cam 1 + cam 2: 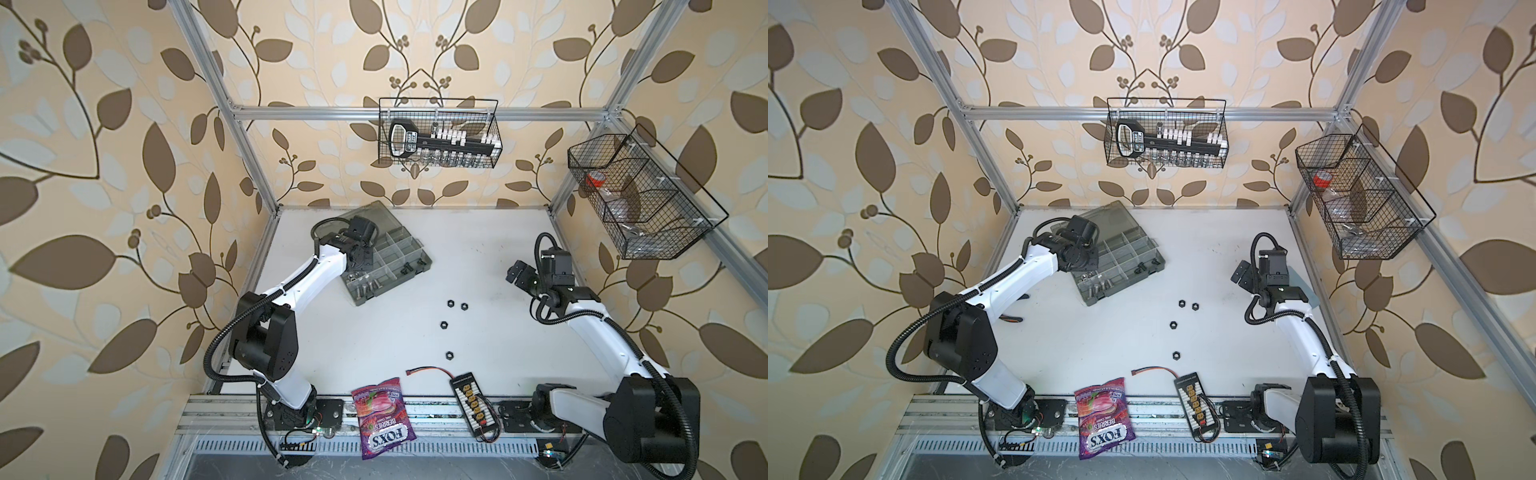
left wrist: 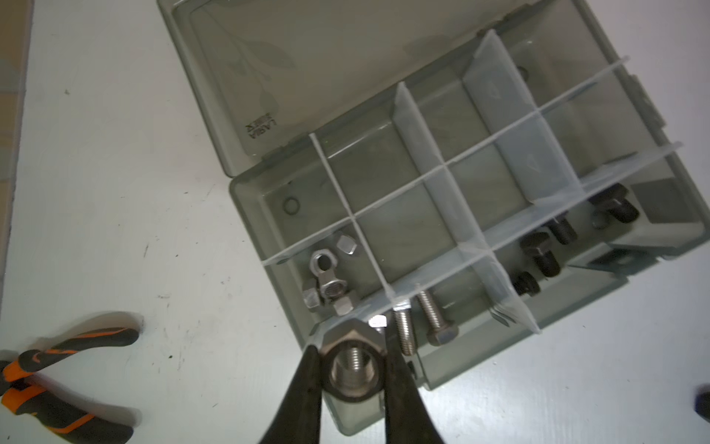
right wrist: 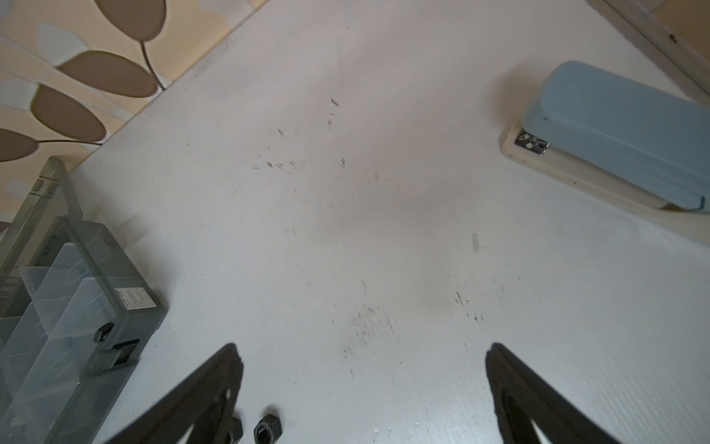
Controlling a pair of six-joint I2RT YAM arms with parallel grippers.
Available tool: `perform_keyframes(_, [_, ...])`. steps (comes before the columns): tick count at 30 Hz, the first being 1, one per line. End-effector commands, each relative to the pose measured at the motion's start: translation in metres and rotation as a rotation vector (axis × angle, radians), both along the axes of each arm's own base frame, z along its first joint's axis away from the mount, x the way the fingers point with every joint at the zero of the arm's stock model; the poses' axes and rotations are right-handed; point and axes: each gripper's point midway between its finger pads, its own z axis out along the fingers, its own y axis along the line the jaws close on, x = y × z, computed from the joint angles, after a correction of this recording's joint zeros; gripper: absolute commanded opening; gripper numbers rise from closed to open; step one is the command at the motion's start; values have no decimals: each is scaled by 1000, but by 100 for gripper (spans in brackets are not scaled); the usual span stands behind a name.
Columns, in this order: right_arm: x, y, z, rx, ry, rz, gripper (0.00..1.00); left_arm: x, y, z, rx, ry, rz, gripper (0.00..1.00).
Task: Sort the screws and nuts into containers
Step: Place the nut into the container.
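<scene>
White counter [image 1: 374, 353], scuffed. At its near edge lie a purple FOX'S candy bag [image 1: 383, 415] and a black connector board [image 1: 473, 398] with a red-black lead, both partly over the frame rail. Around mid-counter, four black nuts [image 1: 450, 302] lie loose: two just beside each other, two more nearer and apart.

Right jaws released, spread wide over bare counter toward the right edge, nothing between them. One black nut [image 3: 267, 426] shows just beside one finger. Pale-blue stapler [image 3: 614, 134] sits by the right edge. Orange-black pliers [image 2: 65, 384] lie by the left edge.

Left jaws clenched on a silver nut [image 2: 353, 365], held over the rim of the grey-green organizer case [image 1: 399, 283]. The case sits in the far left part of the counter, lid open.

In the containers [image 2: 369, 169] along that rim: silver nuts [image 2: 330, 284] in the end one, silver screws [image 2: 422, 319] in the next, black screws [image 2: 545, 246] after that.

Farthest back, two black wire baskets [image 1: 440, 133] hang on the frame.
</scene>
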Motion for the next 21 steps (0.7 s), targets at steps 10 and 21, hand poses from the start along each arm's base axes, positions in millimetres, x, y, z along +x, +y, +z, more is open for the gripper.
perform_keyframes(10, [-7,1,0,2,-7,8,100,14,21,-22,-88,24,64,14])
perform_keyframes(21, [-7,1,-1,4,-5,6,100,22,22,-59,-72,96,75,16])
